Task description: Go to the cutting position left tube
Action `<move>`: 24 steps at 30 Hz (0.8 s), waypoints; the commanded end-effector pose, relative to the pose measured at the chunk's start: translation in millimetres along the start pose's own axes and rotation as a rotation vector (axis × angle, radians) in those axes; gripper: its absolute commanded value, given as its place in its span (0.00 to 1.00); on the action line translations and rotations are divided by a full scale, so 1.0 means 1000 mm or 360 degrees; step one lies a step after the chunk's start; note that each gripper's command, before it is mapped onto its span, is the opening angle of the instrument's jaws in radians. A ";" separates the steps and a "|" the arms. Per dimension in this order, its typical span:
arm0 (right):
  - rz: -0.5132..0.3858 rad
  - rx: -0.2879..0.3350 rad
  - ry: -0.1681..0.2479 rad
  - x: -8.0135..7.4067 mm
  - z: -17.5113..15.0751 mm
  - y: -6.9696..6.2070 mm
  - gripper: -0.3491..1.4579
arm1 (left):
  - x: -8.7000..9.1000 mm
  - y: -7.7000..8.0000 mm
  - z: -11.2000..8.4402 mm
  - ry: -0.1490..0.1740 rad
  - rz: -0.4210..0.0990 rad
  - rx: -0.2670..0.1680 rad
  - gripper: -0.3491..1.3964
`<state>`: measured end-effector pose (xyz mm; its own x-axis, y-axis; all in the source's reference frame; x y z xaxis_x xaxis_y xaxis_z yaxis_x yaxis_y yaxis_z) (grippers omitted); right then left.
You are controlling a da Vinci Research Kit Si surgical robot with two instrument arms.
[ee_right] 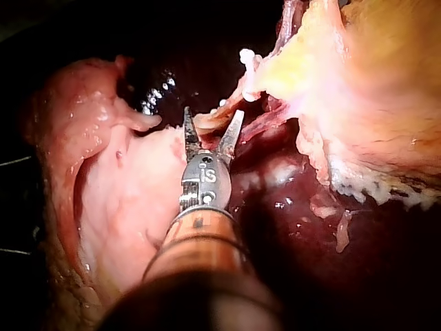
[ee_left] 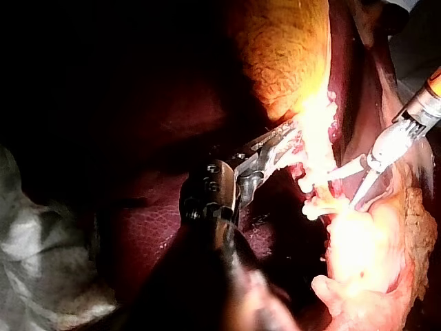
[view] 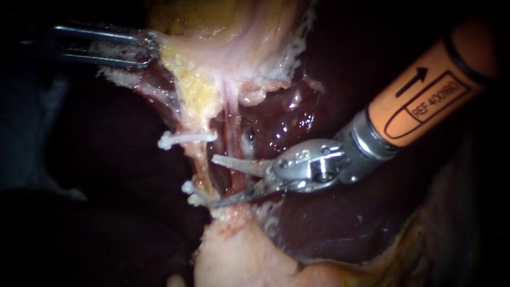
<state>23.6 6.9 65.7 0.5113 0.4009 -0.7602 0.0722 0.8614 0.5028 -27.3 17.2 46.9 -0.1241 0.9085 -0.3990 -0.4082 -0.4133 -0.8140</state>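
Blades of my right instrument [view: 212,180] gape beside the left tube [view: 201,165], between clips [view: 183,138]. Left instrument [view: 141,50] clamps pale tissue [view: 223,48].

**A surgical bench, organ laid out on cloth**

Glossy dark red liver [view: 329,223] and pale yellow fatty tissue [view: 196,90] fill my views under hard light. My right instrument [view: 212,180], slim, steel-jawed and orange-shafted, reaches in. Crumpled grey-white cloth [ee_left: 34,234] lies beside the organ.

Pale crumpled cloth [ee_left: 34,262] amid deep darkness
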 end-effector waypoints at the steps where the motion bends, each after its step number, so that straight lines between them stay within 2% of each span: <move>1: 0.0008 0.0005 0.0001 -0.0002 0.0002 0.0002 0.99 | 0.0000 0.0000 0.0000 0.0000 0.0001 0.0001 0.00; 11: 0.0039 0.0075 -0.0004 -0.0008 0.0017 0.0021 0.98 | -0.0002 0.0000 0.0002 -0.0001 0.0002 -0.0001 0.00; 17: 0.0063 0.0191 0.0098 -0.0001 0.0026 0.0023 0.99 | -0.0002 0.0000 0.0004 -0.0002 0.0002 -0.0003 0.00; 24: 0.0071 0.0293 0.0153 0.0011 0.0040 0.0017 0.96 | -0.0002 0.0000 0.0006 -0.0001 0.0001 -0.0002 0.00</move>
<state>28.0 7.5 67.3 0.4312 0.4777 -0.7654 0.2152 0.7694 0.6014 -27.8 17.1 47.2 -0.1253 0.9079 -0.4001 -0.4055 -0.4149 -0.8145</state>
